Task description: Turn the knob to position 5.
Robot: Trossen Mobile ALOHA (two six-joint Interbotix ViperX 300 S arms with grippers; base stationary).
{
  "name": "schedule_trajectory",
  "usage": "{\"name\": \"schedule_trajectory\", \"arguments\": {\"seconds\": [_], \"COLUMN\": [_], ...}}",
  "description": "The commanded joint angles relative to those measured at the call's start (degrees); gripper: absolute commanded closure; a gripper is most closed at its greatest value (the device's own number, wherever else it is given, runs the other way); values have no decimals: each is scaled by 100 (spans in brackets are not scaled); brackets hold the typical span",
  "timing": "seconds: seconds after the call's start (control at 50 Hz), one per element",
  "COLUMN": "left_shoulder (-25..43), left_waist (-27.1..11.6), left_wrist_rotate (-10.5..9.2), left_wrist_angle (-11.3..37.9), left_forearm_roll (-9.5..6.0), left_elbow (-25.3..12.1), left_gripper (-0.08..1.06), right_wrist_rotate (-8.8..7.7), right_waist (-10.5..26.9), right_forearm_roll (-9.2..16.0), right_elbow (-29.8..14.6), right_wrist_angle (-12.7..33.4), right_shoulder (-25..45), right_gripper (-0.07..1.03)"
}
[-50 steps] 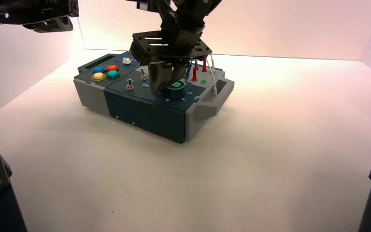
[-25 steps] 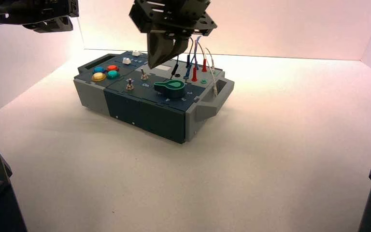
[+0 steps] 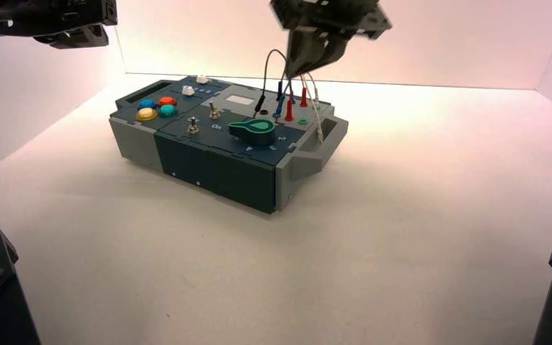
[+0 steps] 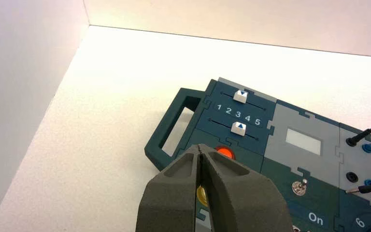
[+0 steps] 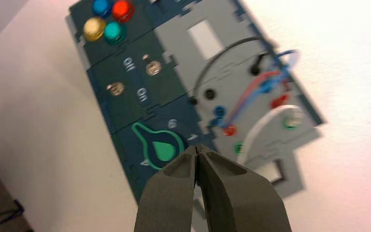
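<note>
A: From above, where is the knob (image 3: 253,130)?
B: On the box (image 3: 208,162), near its right end. The right gripper (image 3: 307,59) hangs low, close to the tops of the wires (image 3: 287,90). The left gripper (image 3: 57,25) sits parked at upper left.
A: Left wrist view?
B: Fingers (image 4: 232,193) pressed together, holding nothing, over the buttons.
A: Right wrist?
B: Fingers (image 5: 174,193) closed, empty, beside the knob (image 5: 160,146).
</note>
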Motion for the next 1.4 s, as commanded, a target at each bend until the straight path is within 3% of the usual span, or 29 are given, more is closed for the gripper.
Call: {"name": "schedule_trajectory", "arguments": {"seconds": [0.02, 0.44, 0.68, 1.0, 1.4], "left_shoulder": [-44, -26, -26, 26, 79], "left_waist": [9, 9, 0, 9, 0], "left_wrist_rotate": [18, 18, 9, 9, 0], "left_wrist_angle": [-62, -62, -62, -62, -62], "left_forearm_roll": [18, 18, 18, 18, 18], "left_elbow": [-79, -88, -88, -97, -114], "left_gripper": [101, 101, 100, 101, 101], "right_wrist_rotate": [-9, -9, -9, 35, 35], "right_waist": [-229, -940, -984, -1187, -1187], "right_forearm_roll": [-141, -343, -501, -439, -387], "right_elbow": [158, 791, 1301, 1433, 1397], "right_wrist_angle": [-167, -773, -1740, -2039, -2021], "right_shoulder": [-396, -914, -1134, -861, -791], "right_gripper": [98, 98, 98, 98, 98]}}
